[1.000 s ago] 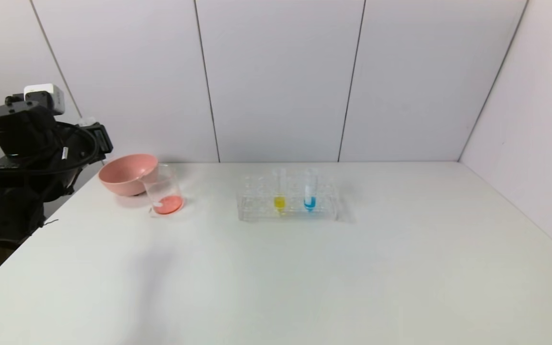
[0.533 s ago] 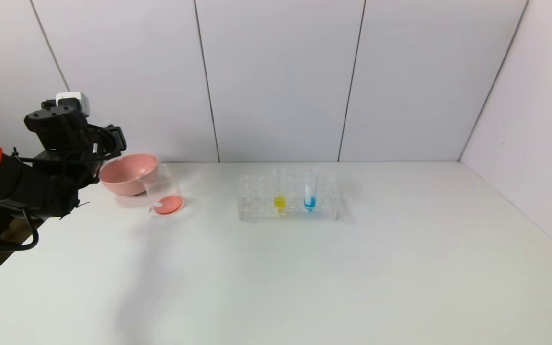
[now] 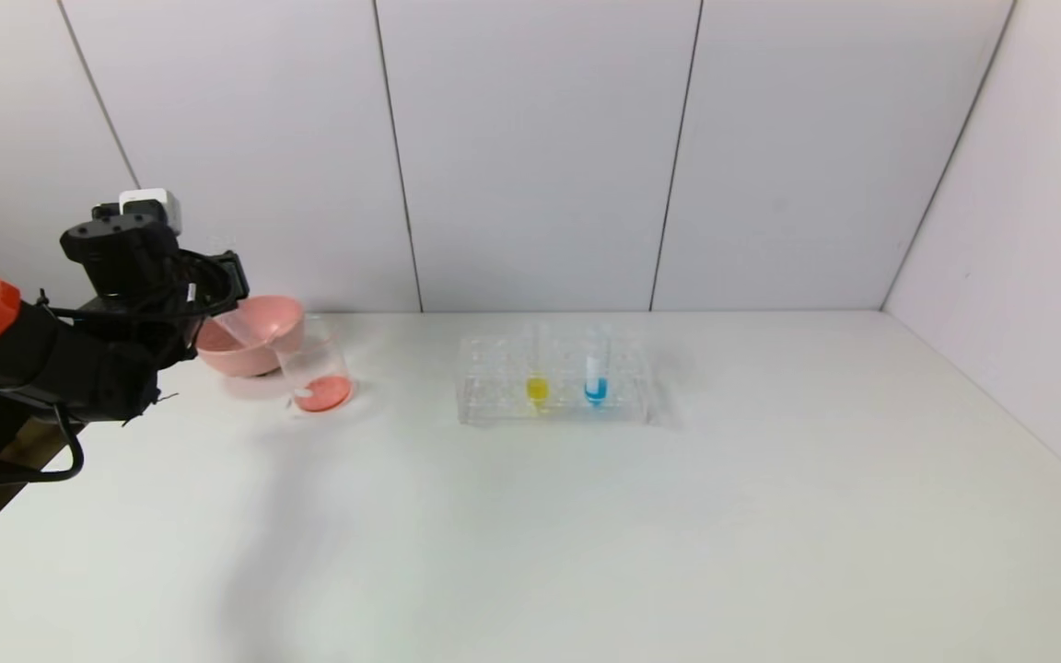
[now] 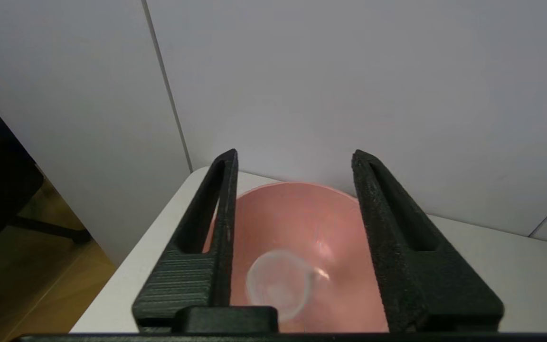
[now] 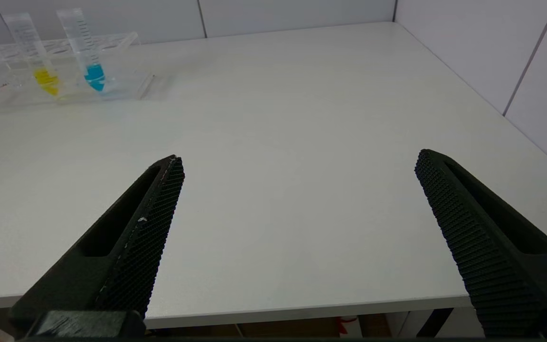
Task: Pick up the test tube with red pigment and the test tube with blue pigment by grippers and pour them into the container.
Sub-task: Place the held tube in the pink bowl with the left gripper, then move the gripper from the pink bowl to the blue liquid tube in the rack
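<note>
At the far left of the table [image 3: 586, 552], the left gripper [image 4: 295, 159] hangs above the pink bowl [image 3: 259, 354] with its fingers apart, holding nothing; an empty clear tube [image 4: 279, 289] lies inside the bowl. Just beside the bowl stands the container [image 3: 314, 368] with orange-red liquid at its bottom. Near the middle, the clear rack [image 3: 553, 410] holds the yellow tube [image 3: 538, 373] and the test tube with blue pigment [image 3: 596, 368], both upright. The right gripper [image 5: 299, 161] is released wide over the near table edge.

Right gripper [image 5: 297, 161], fingers [image 5: 145, 228] spread wide above the tabletop [image 5: 278, 118]; rack [image 5: 126, 88] holding yellow tube [image 5: 33, 52] and blue tube [image 5: 86, 50] well beyond.
</note>
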